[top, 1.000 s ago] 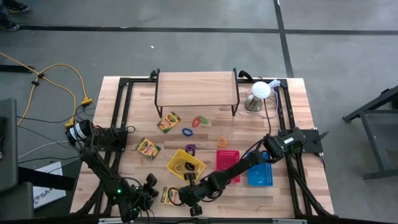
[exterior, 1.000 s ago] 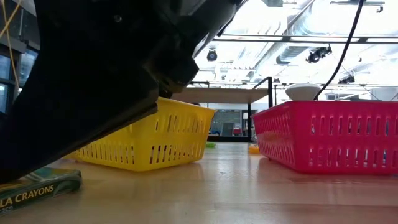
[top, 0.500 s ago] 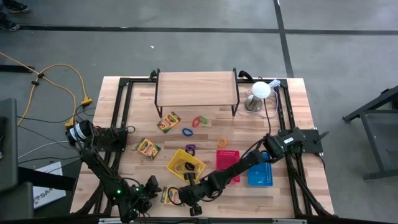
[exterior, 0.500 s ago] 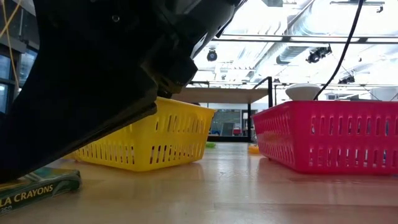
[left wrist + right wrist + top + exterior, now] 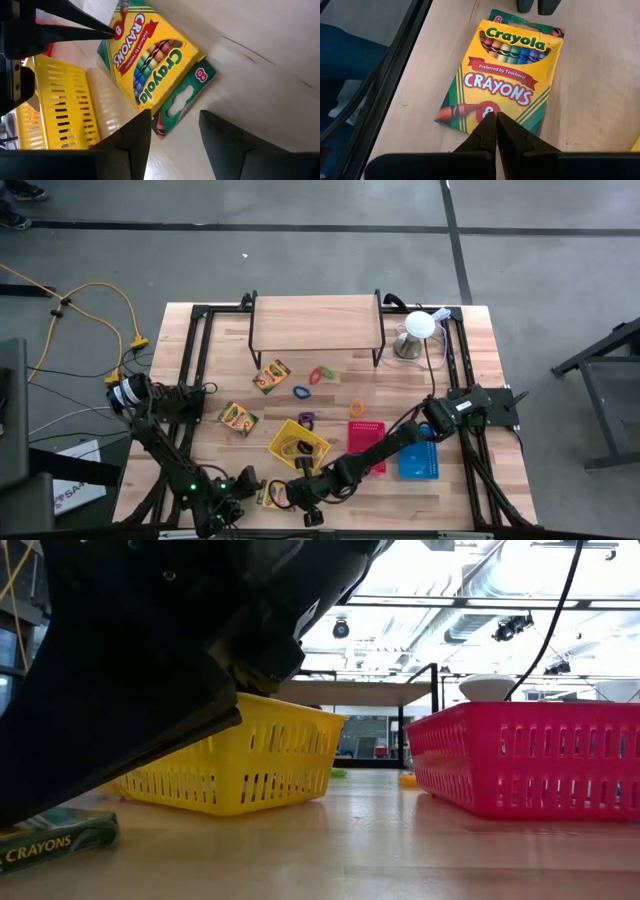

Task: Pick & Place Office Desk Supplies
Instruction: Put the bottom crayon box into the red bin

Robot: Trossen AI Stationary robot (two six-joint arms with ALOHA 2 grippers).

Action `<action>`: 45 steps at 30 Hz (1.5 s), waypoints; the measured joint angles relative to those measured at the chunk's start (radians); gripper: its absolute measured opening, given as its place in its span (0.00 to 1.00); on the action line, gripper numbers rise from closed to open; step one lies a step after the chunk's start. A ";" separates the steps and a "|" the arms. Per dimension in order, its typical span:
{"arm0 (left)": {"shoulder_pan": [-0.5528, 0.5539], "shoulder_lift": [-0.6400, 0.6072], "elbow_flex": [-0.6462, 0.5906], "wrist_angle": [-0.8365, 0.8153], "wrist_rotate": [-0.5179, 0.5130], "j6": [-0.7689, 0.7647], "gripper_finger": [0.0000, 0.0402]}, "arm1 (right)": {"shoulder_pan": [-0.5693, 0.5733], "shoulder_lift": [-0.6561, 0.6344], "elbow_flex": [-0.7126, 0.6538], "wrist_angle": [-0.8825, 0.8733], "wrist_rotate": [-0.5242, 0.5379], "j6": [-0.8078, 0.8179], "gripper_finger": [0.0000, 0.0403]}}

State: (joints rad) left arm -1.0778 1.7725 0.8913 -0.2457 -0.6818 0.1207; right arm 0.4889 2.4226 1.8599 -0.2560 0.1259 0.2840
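Yellow-and-green crayon box (image 5: 503, 77) lying flat, face up, on the wooden worktop (image 5: 440, 370) at about six o'clock of the high view, just at seven o'clock of the yellow basket (image 5: 298, 443). Pinned at one short end by the right claw (image 5: 496, 125) — fingers clenched together, tips pressing on the printed face, nothing gripped between them. Faced from the opposite end by the left claw (image 5: 175, 127), fingers spread and released, with the box's corner showing through the gap but not yet between them.

Judged as an approach to a two-arm pickup: right claw steadying, left claw lining up on the narrow end. Best done by lowering the left fingers until one slides along each long edge, squaring the wrist to the box first — currently skewed to it in the left wrist view — then closing gently, since thin card will buckle. Worth keeping the right tips down until the grip is sure, lest the box skate across the smooth wood.

Farther out: two more crayon boxes at nine (image 5: 238, 417) and eleven o'clock (image 5: 271, 376), loose coloured loops (image 5: 320, 376) around the centre, a pink basket (image 5: 367, 442) and a blue basket (image 5: 418, 460) at four o'clock, a wooden shelf (image 5: 316, 323) at twelve, a white dome (image 5: 420, 326) at one.
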 joint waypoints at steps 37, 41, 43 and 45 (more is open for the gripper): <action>0.014 0.090 0.003 0.208 0.023 0.309 0.41 | -0.001 0.000 0.000 0.010 -0.002 0.011 0.00; 0.022 0.092 0.003 0.209 0.027 0.306 0.41 | -0.001 0.000 0.000 0.022 -0.002 0.011 0.00; 0.024 0.092 0.003 0.209 0.027 0.302 0.41 | -0.001 0.000 0.000 0.035 -0.008 0.011 0.00; 0.025 0.093 0.003 0.208 0.027 0.301 0.41 | -0.001 0.000 0.000 0.045 -0.020 0.011 0.00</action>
State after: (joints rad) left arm -1.0531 1.8652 0.8944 -0.0376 -0.6548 0.4217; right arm 0.4877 2.4222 1.8603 -0.2111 0.1055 0.2955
